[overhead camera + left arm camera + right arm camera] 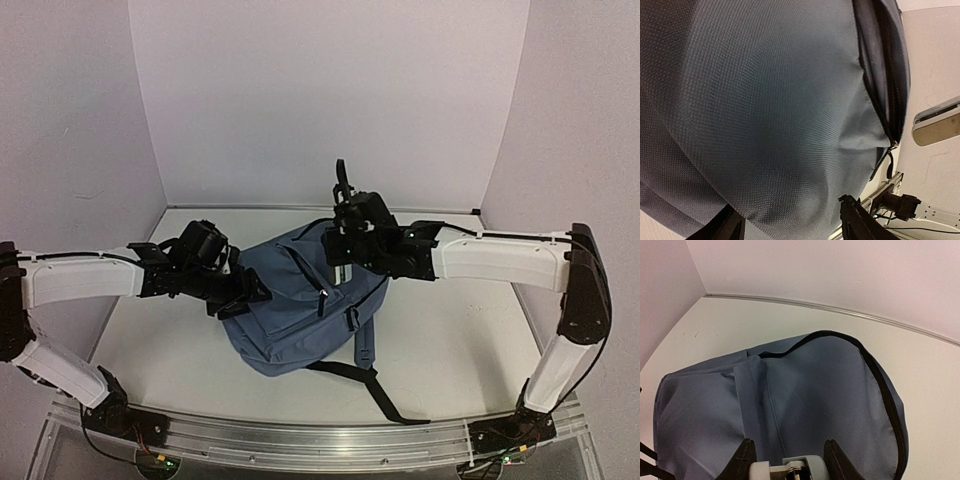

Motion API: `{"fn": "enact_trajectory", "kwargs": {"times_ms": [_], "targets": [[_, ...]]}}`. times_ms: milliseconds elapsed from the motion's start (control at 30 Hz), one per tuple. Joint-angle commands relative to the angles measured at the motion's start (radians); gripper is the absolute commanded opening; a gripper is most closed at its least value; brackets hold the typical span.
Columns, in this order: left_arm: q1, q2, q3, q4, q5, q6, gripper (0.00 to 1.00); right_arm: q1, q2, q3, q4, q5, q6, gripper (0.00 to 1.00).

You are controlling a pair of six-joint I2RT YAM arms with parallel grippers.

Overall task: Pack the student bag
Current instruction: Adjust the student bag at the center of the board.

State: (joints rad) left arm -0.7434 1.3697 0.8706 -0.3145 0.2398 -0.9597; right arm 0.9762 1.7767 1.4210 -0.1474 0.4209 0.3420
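The backpack (pixel 300 315) lies slumped in the middle of the table (pixel 460 340), its zip open on dark lining; I can't see what is inside. My left gripper (pixel 246 297) is at its left side, fingers (pixel 857 222) spread wide against the cloth; my right gripper (pixel 345 268) is at its top, fingers (pixel 744 456) part-way apart around something pale (pixel 790 469); clamped or not, I can't tell.
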Motion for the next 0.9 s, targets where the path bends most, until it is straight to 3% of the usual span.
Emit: {"fn": "enact_trajectory", "kwargs": {"times_ms": [0, 200, 467, 600, 867], "targets": [[-0.042, 0.072, 0.043, 0.005, -0.035, -0.062, 0.55, -0.003, -0.083, -0.021, 0.022, 0.032, 0.01, 0.0], [-0.096, 0.138, 0.06, 0.02, -0.033, -0.038, 0.02, -0.002, -0.127, -0.041, 0.021, -0.045, 0.03, 0.0], [-0.225, 0.109, 0.075, -0.092, 0.006, 0.207, 0.0, 0.08, -0.17, -0.045, -0.001, -0.072, 0.056, 0.0], [-0.244, 0.013, -0.005, -0.174, 0.025, 0.24, 0.0, 0.108, -0.161, -0.039, -0.01, -0.073, 0.068, 0.0], [-0.192, -0.23, -0.048, -0.41, -0.254, 0.131, 0.0, 0.128, -0.131, -0.025, -0.031, -0.021, 0.103, 0.0]]}}
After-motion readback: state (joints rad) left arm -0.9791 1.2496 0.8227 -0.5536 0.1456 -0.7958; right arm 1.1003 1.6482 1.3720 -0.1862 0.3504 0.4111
